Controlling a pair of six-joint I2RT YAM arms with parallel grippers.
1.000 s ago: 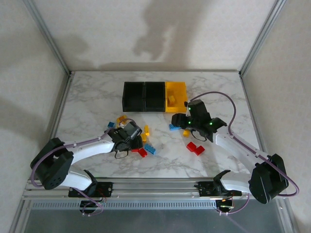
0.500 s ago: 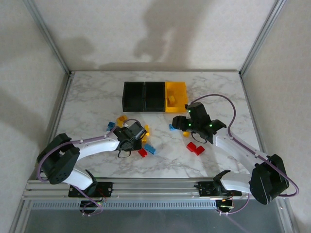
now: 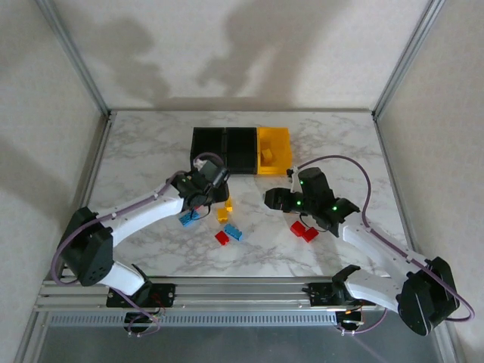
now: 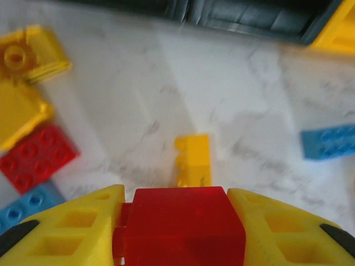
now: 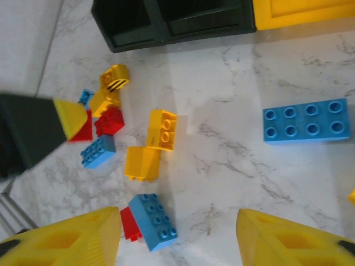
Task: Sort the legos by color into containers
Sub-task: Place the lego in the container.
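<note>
Pinching a red lego (image 4: 183,227), your left hand (image 4: 176,199) hovers near the containers (image 3: 225,130). The lego looks hard, light and smooth, so squeeze its flat sides. Your right hand (image 5: 178,233) is partly open, holding nothing.

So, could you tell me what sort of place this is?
Likely a lab test cell: a marble-patterned tabletop walled by white panels on aluminium rails, two white robot arms bolted at its edge.

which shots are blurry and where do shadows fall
Left wrist view: smeared, worst on the black bins along the top, milder on the red brick in the left gripper. Right wrist view: sharp on the long blue brick. Top external view: soft shadows across the back wall.
</note>
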